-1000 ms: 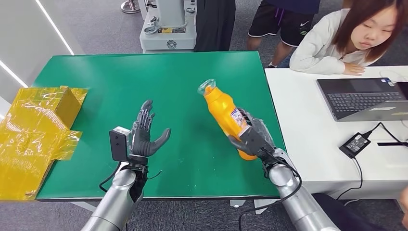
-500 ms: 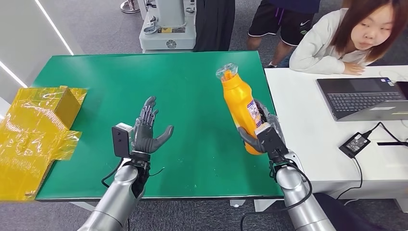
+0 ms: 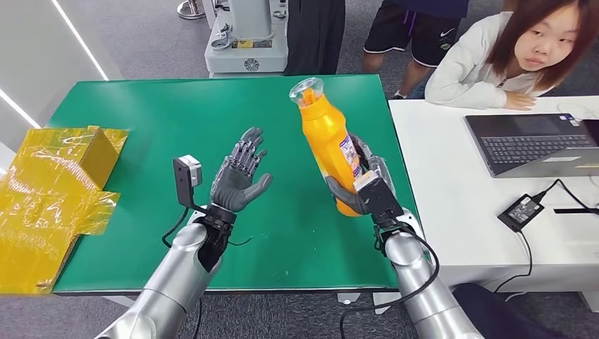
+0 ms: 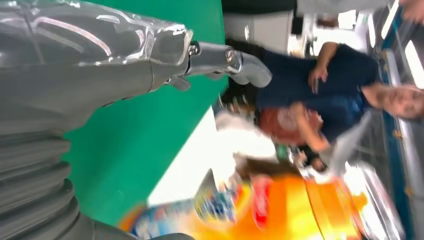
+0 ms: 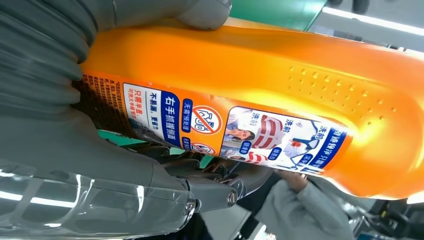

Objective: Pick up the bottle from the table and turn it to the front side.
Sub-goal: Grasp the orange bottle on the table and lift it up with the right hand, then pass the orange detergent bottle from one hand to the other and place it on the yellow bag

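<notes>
An orange bottle (image 3: 326,138) with a clear cap and a printed label is held off the green table (image 3: 155,113), nearly upright and leaning a little to the left. My right hand (image 3: 364,185) grips its lower part; the right wrist view shows the bottle (image 5: 280,90) close up, with the label facing the camera. My left hand (image 3: 239,178) is open, palm toward the bottle, a short way to its left and not touching it. In the left wrist view, the bottle (image 4: 300,210) looks blurred beyond my left hand (image 4: 75,75).
Yellow plastic-wrapped boxes (image 3: 49,191) lie at the table's left edge. A white table (image 3: 459,176) on the right carries a laptop (image 3: 530,145) and a power adapter (image 3: 520,210). A person (image 3: 508,56) leans on it; others stand behind.
My right hand has lifted the bottle higher. My left hand has moved up and right, closer to the bottle.
</notes>
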Action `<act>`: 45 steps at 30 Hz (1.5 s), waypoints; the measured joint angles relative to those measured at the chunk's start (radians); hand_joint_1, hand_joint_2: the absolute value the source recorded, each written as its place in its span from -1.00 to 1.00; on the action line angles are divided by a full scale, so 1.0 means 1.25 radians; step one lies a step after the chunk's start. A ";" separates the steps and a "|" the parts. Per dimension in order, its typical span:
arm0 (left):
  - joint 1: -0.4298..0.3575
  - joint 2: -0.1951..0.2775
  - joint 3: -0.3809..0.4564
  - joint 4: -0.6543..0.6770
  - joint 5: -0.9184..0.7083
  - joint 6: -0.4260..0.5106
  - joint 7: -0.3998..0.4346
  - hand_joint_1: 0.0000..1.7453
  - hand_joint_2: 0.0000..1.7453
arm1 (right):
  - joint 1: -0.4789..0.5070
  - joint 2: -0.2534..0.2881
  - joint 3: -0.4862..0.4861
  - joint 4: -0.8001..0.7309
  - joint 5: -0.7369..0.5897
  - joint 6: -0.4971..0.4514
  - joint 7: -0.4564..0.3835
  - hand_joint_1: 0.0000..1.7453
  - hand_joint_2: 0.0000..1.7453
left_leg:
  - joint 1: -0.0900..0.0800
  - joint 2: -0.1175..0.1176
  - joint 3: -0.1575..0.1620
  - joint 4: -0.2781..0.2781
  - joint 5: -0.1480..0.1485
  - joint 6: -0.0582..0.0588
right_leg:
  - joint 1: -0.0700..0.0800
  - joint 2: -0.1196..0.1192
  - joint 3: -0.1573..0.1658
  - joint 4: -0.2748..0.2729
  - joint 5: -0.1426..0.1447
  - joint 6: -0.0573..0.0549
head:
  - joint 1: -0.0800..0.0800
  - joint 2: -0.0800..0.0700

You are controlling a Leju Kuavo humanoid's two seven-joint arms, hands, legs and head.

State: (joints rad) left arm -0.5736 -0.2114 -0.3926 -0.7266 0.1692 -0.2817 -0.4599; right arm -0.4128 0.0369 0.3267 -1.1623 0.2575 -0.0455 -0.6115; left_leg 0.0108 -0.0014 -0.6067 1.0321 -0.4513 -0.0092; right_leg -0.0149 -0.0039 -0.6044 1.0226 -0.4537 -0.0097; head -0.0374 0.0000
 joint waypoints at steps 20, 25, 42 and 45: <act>-0.033 0.016 -0.019 -0.001 0.013 -0.010 0.044 -1.00 1.00 | -0.064 0.050 0.043 0.104 0.045 0.069 0.008 1.00 1.00 | 0.000 0.000 0.000 0.000 0.000 0.000 | 0.000 0.000 0.000 0.000 0.000 0.000 | 0.000 0.000; -0.060 0.026 -0.019 0.018 0.029 -0.011 0.046 -1.00 1.00 | -0.079 0.063 0.068 0.121 0.076 0.088 0.019 1.00 1.00 | 0.000 0.000 0.000 0.000 0.000 0.000 | 0.000 0.000 0.000 0.000 0.000 0.000 | 0.000 0.000; -0.069 0.036 -0.016 0.027 0.075 -0.086 0.116 -1.00 1.00 | -0.106 0.082 0.111 0.170 0.116 0.110 0.034 1.00 1.00 | 0.000 0.000 0.000 0.000 0.000 0.000 | 0.000 0.000 0.000 0.000 0.000 0.000 | 0.000 0.000; -0.065 0.037 -0.016 0.027 0.087 -0.097 0.128 -1.00 1.00 | -0.106 0.082 0.111 0.178 0.116 0.109 0.034 1.00 1.00 | 0.000 0.000 0.000 0.000 0.000 0.000 | 0.000 0.000 0.000 0.000 0.000 0.000 | 0.000 0.000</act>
State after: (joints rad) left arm -0.6553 -0.1646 -0.4124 -0.6924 0.2785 -0.4024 -0.2999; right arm -0.5452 0.1392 0.4655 -0.9403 0.4026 0.0907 -0.5685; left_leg 0.0108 -0.0017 -0.6071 1.0321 -0.4513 -0.0093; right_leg -0.0148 -0.0041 -0.6048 1.0226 -0.4538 -0.0097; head -0.0374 0.0000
